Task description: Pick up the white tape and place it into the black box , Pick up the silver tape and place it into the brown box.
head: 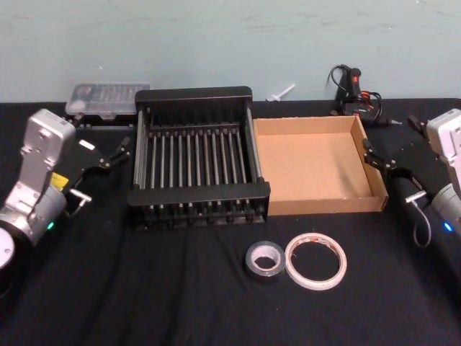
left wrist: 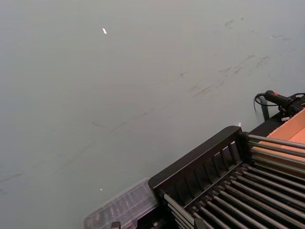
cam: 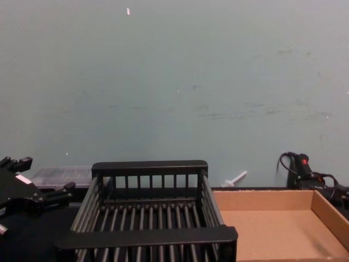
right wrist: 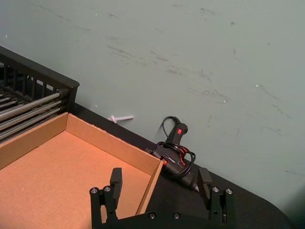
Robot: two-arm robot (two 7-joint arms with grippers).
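White tape [head: 315, 261] lies flat, light and thin, best pinched across its rim; both tools, left tool [head: 114, 153] and right tool [head: 374, 156], hang open, empty.

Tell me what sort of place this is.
Probably a lab or workshop bench set up for robot sorting trials. A table draped in black cloth stands against a bare, scuffed wall; a black box and a brown box sit side by side, and a corded hand tool lies at the back.
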